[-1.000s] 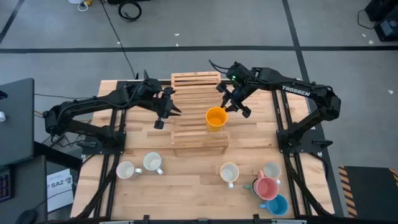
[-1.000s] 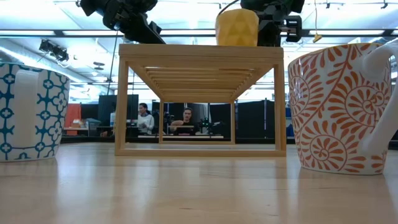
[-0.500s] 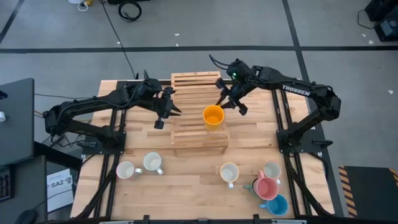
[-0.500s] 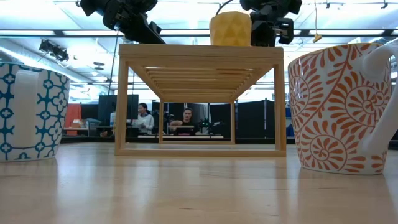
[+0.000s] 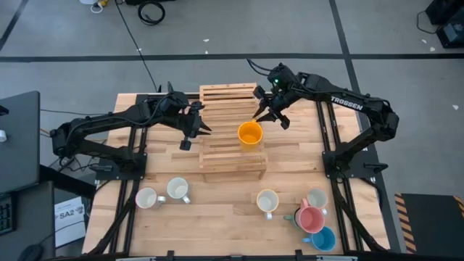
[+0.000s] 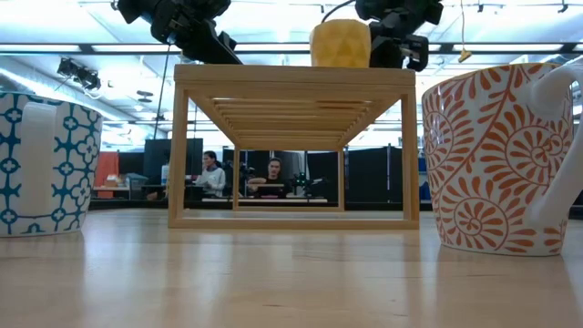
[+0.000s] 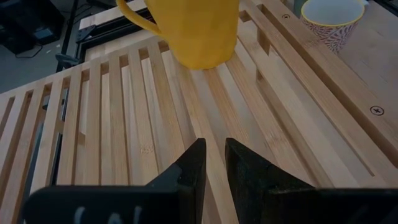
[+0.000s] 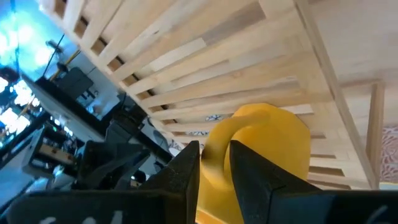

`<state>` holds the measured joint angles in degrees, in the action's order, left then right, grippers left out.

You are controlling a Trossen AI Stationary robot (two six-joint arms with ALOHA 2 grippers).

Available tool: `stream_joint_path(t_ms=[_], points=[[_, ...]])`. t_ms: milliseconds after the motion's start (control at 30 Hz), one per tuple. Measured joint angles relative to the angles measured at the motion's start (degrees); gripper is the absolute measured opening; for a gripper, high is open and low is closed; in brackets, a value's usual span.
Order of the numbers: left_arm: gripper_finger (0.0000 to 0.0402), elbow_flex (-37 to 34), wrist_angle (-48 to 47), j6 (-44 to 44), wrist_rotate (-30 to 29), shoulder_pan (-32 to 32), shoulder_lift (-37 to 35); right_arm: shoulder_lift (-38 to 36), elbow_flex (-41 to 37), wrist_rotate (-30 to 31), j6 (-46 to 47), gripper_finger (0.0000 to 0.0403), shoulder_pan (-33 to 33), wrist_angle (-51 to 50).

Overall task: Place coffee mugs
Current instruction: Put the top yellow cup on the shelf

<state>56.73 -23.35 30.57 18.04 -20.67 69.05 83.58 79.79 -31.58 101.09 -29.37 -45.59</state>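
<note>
The orange mug [image 5: 250, 134] sits on top of the wooden rack [image 5: 230, 163]. The right tool [image 5: 271, 114] is at its handle, fingers nearly together around it. If it jerks the handle, the mug may tip off. The left tool [image 5: 193, 129] waits nearby, closed.

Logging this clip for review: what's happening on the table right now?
An orange mug stands upright on top of the slatted wooden rack. The right hand is just behind it, by the handle, its fingers nearly together with the handle in line between them. The left hand hovers at the rack's left edge, nearly shut and empty. Seven other mugs wait along the table's front edge.
</note>
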Motion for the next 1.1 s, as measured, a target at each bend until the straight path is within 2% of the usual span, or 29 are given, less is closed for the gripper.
stream_joint_path(t_ms=[367, 533, 667, 767, 900, 967, 1100], points=[[0.0066, 0.0, 0.0, -1.7, 0.4, 0.0, 0.0, -5.1, 0.0, 0.0, -7.7, 0.0094, -2.8, -1.7], [0.0066, 0.0, 0.2, -4.9, 2.7, 0.0, 0.0, -8.6, 0.0, 0.6, -24.7, 0.0095, -5.6, -5.3], [0.0066, 0.1, 2.9, -11.0, 4.2, 0.7, 0.3, -11.0, 0.0, 1.5, -46.4, 0.0094, -7.2, -10.6], [0.0066, 0.1, 5.3, -13.9, 4.3, 2.9, 1.5, -12.7, 0.0, 6.7, -63.1, 0.0094, -6.9, -12.6], [0.0066, 0.1, 9.9, -16.7, 3.9, 7.1, 4.3, -14.2, 0.0, 12.4, -79.7, 0.0094, -5.0, -12.8], [0.0066, 0.0, 13.3, -18.6, 2.9, 9.1, 6.0, -14.9, -0.3, 16.0, -85.1, 0.0093, -3.9, -12.5], [0.0066, 0.0, 19.9, -22.6, -1.2, 12.8, 9.2, -15.5, -3.4, 26.3, -88.7, 0.0092, -1.9, -8.8]])
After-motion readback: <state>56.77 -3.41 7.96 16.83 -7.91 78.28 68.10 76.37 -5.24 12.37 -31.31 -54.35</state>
